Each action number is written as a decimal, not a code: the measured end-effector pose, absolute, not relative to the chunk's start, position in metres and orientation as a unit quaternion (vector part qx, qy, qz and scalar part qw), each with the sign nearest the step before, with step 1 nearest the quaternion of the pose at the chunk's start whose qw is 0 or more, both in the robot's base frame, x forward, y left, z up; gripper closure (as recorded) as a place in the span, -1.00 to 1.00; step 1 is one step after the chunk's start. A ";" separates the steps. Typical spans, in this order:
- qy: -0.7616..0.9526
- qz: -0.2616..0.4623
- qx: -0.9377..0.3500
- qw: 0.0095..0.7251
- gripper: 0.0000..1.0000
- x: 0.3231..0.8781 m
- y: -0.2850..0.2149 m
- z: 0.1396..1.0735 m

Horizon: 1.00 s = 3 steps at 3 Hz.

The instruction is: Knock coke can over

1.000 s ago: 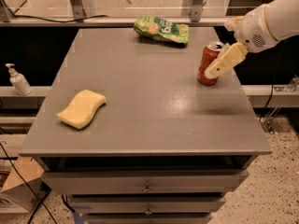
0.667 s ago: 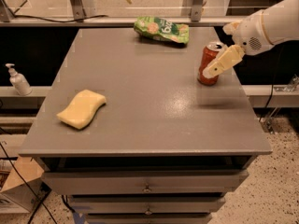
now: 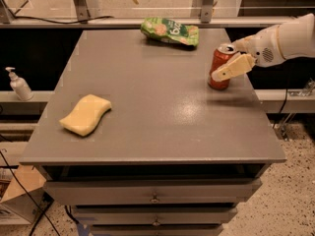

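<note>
Camera view: the small red aluminium coke can [image 3: 219, 56] is seen upright at the frame's right, by the grey tabletop's [image 3: 162, 117] edge, with the beige tool [image 3: 227, 69] laid against it; whether it is spread cannot be told. Pushed low, the can might be slid off untipped

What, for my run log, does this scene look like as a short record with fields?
coke can: standing, near the table's right edge
pincer: reaching in from the right, one finger across the can's near side as seen from the camera
table: grey top, with drawers below
sponge: yellow, lying flat, front left
snack bag: green, lying at the far edge
pump bottle: on the ledge left of the table
task status: can not yet knocked over
</note>
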<state>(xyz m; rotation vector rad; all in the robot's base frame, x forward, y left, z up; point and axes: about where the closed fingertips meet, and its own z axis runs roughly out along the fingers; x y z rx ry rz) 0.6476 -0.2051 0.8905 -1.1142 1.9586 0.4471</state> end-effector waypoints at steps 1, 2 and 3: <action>0.767 0.206 -0.428 0.432 -0.17 0.647 -0.199 0.891; 0.744 0.217 -0.447 0.447 0.28 0.643 -0.180 0.905; 0.727 0.194 -0.494 0.436 0.76 0.635 -0.156 0.931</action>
